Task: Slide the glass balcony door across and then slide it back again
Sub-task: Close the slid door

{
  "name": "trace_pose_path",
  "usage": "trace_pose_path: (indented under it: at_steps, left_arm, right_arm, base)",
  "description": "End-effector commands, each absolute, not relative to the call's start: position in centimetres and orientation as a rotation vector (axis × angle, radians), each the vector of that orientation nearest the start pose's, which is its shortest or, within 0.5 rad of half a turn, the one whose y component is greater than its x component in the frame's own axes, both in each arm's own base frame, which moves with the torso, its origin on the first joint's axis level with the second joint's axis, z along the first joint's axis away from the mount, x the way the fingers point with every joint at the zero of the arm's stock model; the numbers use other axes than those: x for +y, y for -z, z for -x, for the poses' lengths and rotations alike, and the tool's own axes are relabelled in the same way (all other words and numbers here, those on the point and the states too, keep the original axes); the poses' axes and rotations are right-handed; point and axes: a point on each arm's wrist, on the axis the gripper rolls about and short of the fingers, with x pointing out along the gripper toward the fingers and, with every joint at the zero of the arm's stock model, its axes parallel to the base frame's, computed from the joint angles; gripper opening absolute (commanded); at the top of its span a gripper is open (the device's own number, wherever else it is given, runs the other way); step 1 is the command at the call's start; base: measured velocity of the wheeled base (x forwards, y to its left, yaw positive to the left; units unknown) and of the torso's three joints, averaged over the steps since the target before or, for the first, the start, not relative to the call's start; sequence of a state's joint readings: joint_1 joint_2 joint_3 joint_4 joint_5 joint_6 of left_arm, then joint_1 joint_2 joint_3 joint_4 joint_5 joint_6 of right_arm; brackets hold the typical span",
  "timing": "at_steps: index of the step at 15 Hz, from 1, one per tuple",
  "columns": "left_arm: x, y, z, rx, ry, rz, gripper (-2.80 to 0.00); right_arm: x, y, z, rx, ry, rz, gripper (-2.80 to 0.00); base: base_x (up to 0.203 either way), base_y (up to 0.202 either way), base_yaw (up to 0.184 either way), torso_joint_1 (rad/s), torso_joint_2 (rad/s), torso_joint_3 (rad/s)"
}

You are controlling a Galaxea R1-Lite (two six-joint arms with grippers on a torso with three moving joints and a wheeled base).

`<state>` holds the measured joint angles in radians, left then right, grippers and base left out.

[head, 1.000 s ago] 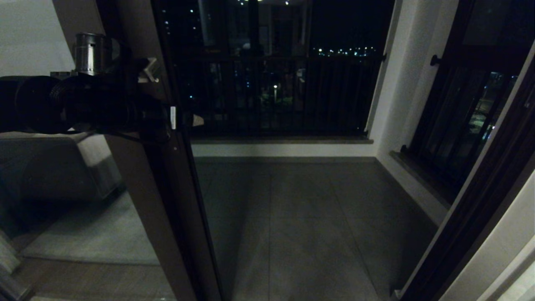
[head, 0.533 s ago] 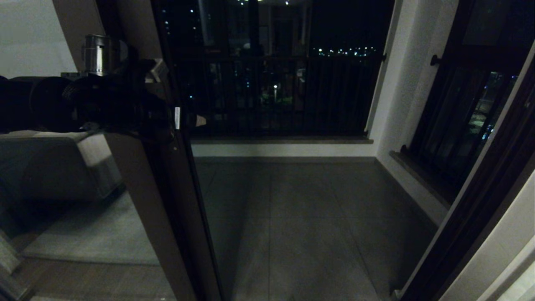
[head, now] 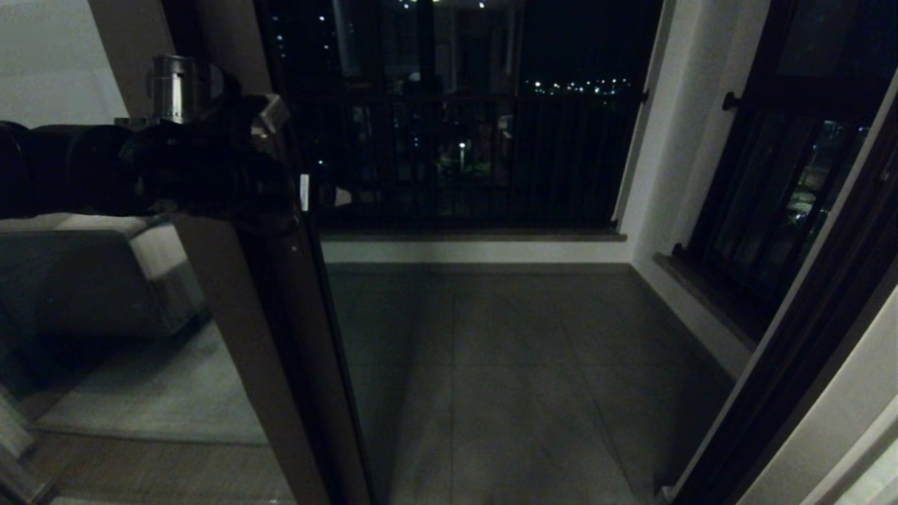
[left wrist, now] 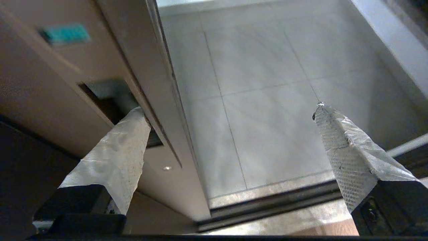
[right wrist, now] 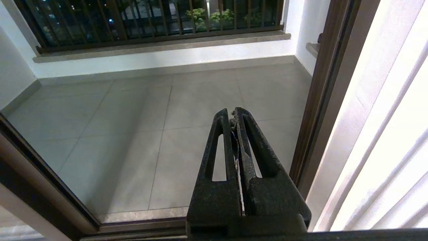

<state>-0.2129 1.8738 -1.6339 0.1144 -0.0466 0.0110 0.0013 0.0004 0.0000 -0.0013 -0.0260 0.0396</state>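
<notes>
The glass balcony door (head: 266,337) stands at the left of the opening, its brown stile slanting down the head view. My left gripper (head: 323,196) is open at the stile's free edge, at about handle height. In the left wrist view the left gripper (left wrist: 230,109) straddles the door (left wrist: 133,50): one taped fingertip (left wrist: 133,120) sits in the recessed handle slot (left wrist: 100,97), the other fingertip (left wrist: 326,124) hangs free over the balcony tiles. My right gripper (right wrist: 233,113) is shut and empty, held low by the right door frame, out of the head view.
The doorway opens onto a tiled balcony with a dark railing (head: 456,161) at the back. A barred side window (head: 772,182) is on the right, beside the dark right door frame (head: 807,365). A sofa (head: 84,280) shows through the glass. The floor track (left wrist: 274,201) runs below.
My left arm has shifted a little to the right. The door's edge looks almost where it was.
</notes>
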Motion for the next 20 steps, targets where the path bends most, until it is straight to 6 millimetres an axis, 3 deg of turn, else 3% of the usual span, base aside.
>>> trace_pose_path:
  at_steps: [1, 10, 20]
  left_arm:
    - [-8.6, -28.3, -36.6, 0.348, 0.272, -0.043, 0.0]
    - [-10.8, -28.1, -36.2, 0.352, 0.326, -0.053, 0.0]
    - [-11.8, -28.0, -36.3, 0.351, 0.348, -0.058, 0.0]
  right_arm:
    - [-0.1, -7.6, 2.3, 0.0, 0.025, -0.04, -2.8]
    - [-0.1, -7.6, 2.3, 0.0, 0.025, -0.04, -2.8]
    - [-0.1, -7.6, 2.3, 0.0, 0.025, -0.04, -2.8]
  base:
    - [0.0, 0.0, 0.0, 0.0, 0.0, 0.0]
    - [0.0, 0.0, 0.0, 0.0, 0.0, 0.0]
    - [0.0, 0.0, 0.0, 0.0, 0.0, 0.0]
